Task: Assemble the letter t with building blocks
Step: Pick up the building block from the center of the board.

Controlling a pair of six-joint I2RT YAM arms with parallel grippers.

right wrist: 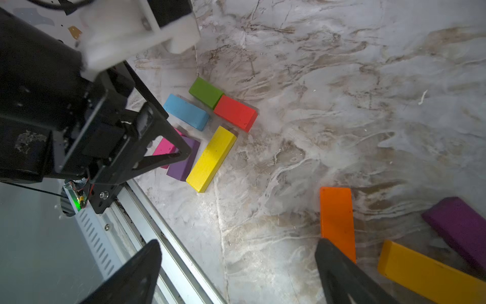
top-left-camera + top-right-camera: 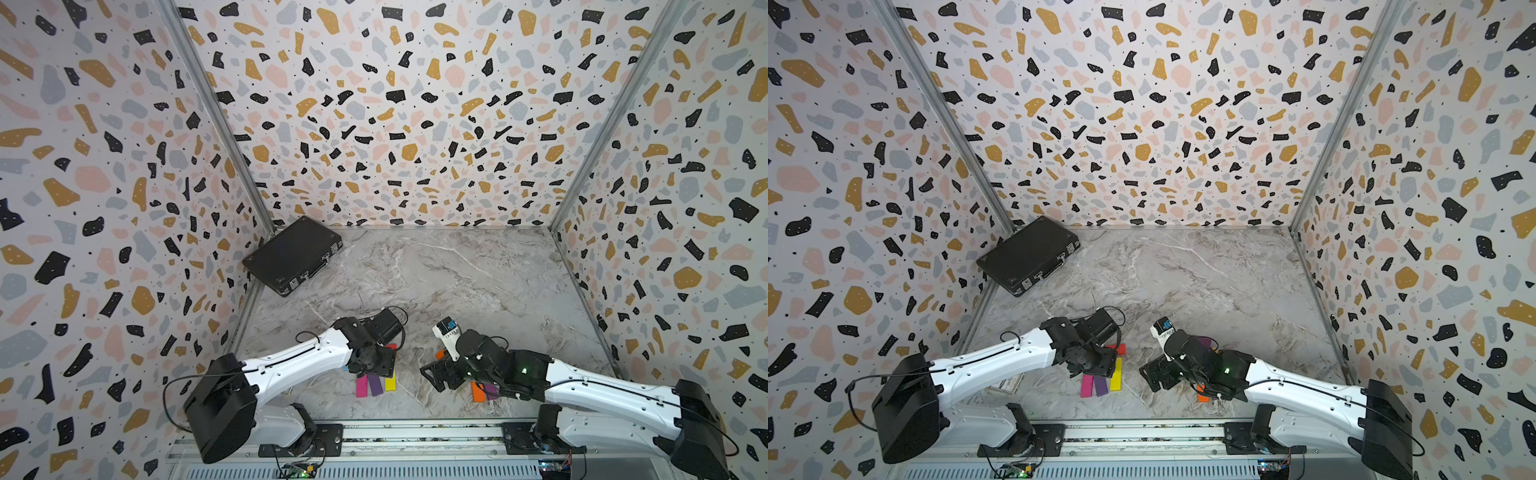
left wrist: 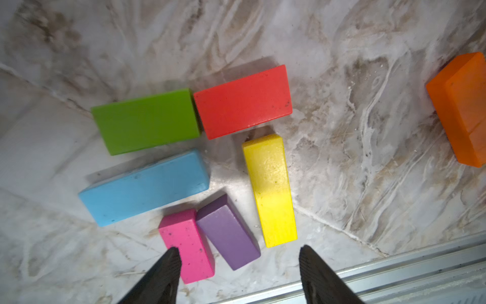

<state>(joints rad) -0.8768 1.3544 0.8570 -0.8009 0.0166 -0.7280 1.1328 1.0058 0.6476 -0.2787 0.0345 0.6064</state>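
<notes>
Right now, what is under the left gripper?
Pink block and purple block lie below the open left gripper. In both top views the arm mostly hides the green block.

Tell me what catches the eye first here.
Bright blocks clustered near the table's front edge stand out: a green block and a red block end to end, a yellow block crosswise beside the red. The open left claw hovers over them. A black case lies in the far left corner, amid busy terrazzo-patterned walls.

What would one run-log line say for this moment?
left fingers: open, over pink block and purple block | right fingers: open, near orange block | held: nothing | green block, red block: end to end
</notes>
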